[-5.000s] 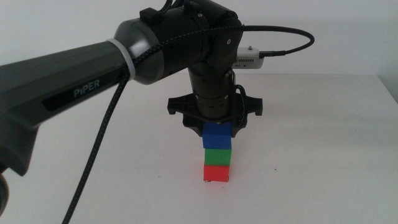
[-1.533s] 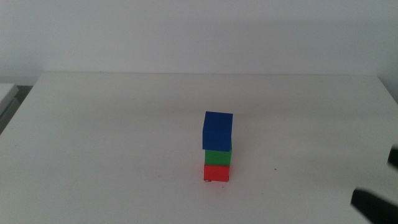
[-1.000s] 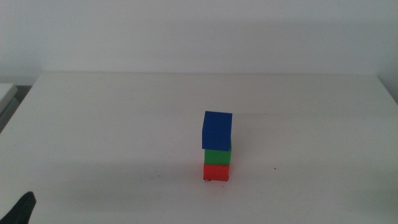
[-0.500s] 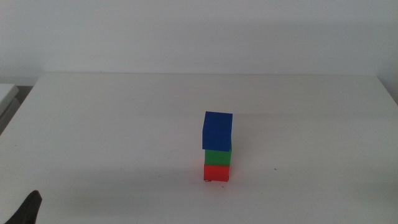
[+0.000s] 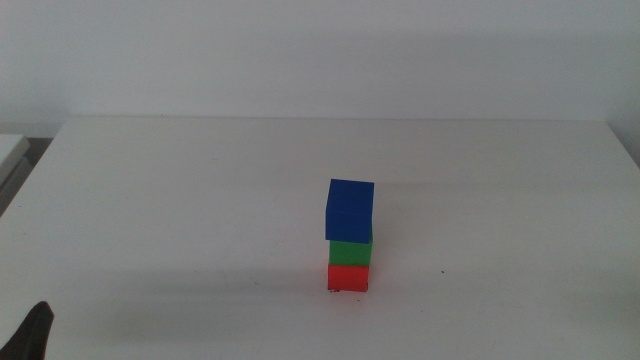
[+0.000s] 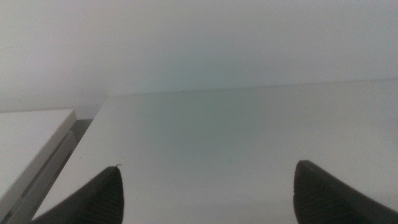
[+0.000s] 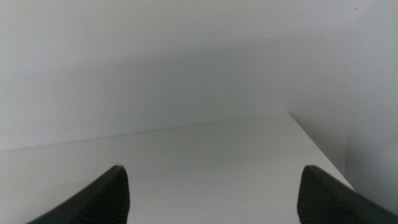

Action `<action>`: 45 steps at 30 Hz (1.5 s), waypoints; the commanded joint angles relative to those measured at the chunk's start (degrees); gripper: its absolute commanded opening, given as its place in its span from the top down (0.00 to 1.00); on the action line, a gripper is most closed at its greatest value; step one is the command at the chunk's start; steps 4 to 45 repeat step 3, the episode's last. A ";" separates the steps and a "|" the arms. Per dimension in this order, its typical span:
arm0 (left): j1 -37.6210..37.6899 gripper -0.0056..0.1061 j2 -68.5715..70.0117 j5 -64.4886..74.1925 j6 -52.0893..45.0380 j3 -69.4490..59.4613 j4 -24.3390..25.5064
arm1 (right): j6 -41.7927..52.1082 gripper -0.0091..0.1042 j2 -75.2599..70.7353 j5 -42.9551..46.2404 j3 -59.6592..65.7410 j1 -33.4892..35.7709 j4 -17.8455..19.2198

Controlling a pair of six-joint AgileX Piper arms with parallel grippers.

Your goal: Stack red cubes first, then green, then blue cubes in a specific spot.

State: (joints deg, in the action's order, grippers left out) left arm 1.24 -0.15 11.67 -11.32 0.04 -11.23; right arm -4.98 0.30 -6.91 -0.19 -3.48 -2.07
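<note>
A three-cube tower stands near the middle of the white table in the middle view. The red cube [image 5: 348,277] is at the bottom, the green cube [image 5: 350,251] rests on it, and the blue cube [image 5: 349,209] tops the stack, shifted slightly left. Tiny black marks of the specific spot [image 5: 334,290] peek out at the red cube's base. My left gripper [image 6: 208,193] is open over bare tabletop; only a dark tip of it [image 5: 35,335] shows at the bottom left corner of the middle view. My right gripper [image 7: 214,193] is open too, over bare table, out of the middle view.
A lone tiny black dot [image 5: 441,271] lies right of the stack. A second white surface [image 6: 28,140] adjoins the table's left side across a dark gap. The table's far edge [image 5: 340,119] meets a plain wall.
Five seconds ago the left gripper held the blue cube on the stack. It has let go and withdrawn to the bottom left corner. The right arm's tip left the view.
</note>
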 commanded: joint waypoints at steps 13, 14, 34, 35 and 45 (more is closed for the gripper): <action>-0.14 0.12 0.15 -0.76 0.20 -0.04 0.28 | 0.33 0.20 -0.30 0.64 0.19 -0.51 -0.03; -0.14 0.12 0.15 -0.76 0.20 -0.04 0.28 | 0.33 0.20 -0.30 0.64 0.19 -0.51 -0.03; -0.14 0.12 0.15 -0.76 0.20 -0.04 0.28 | 0.33 0.20 -0.30 0.64 0.19 -0.51 -0.03; -0.14 0.12 0.15 -0.76 0.20 -0.04 0.28 | 0.33 0.20 -0.30 0.64 0.19 -0.51 -0.03; -0.14 0.12 0.15 -0.76 0.20 -0.04 0.28 | 0.33 0.20 -0.30 0.64 0.19 -0.51 -0.03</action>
